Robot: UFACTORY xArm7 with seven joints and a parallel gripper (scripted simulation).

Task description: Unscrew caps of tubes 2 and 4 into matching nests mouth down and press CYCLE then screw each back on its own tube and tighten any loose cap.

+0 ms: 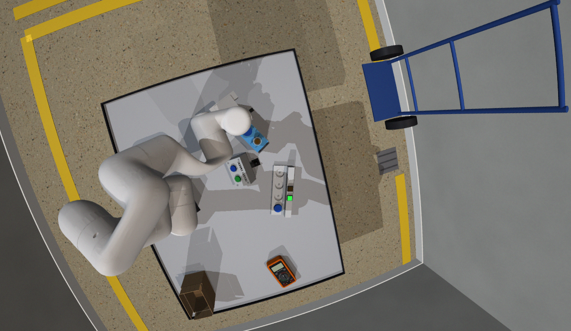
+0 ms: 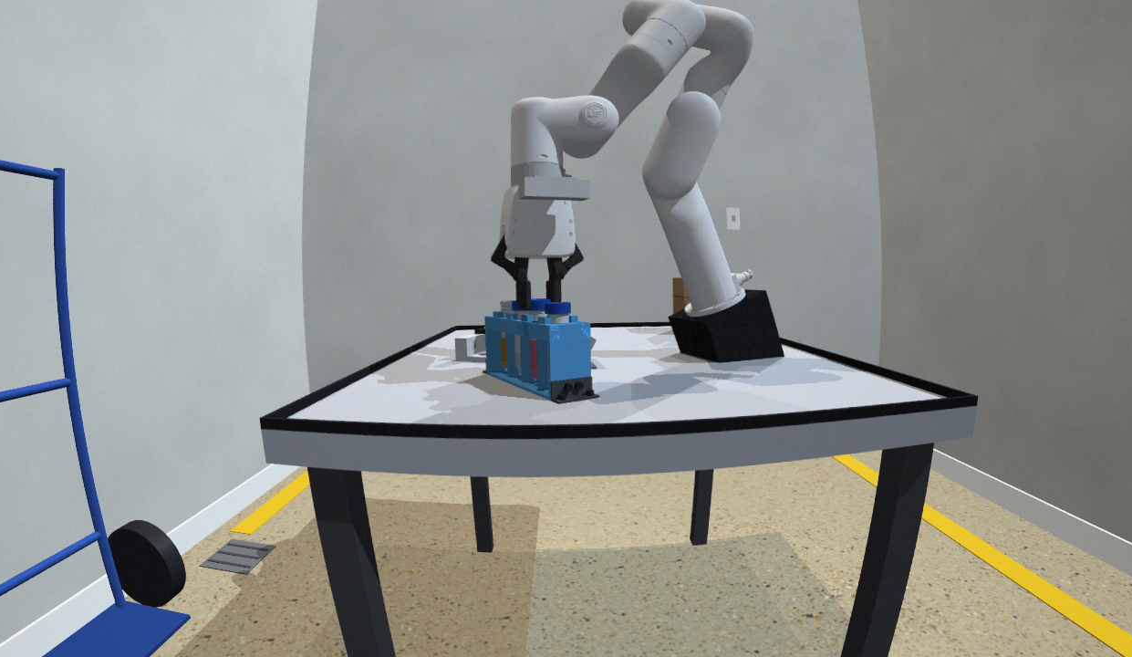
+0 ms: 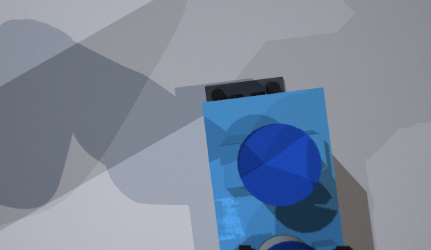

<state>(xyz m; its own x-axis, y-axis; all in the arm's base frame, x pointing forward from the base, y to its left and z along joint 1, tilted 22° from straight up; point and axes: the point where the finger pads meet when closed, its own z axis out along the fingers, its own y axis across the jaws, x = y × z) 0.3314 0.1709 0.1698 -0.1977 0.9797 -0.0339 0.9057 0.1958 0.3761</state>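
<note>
Exterior view: gripper (image 2: 536, 291) clamps a blue cap (image 2: 526, 305), probably tube 2's.

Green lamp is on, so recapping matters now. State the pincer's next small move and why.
Probably turn the gripped blue cap down until it stops: the pincer is shut on it at the decapping station, and the green lamp is lit.

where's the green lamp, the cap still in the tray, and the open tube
green lamp (image 1: 289, 197), top view, middle of its lit square
cap in the tray (image 1: 277, 208), top view, centre of its blue top
open tube (image 1: 257, 141), top view, its uncapped mouth
</note>
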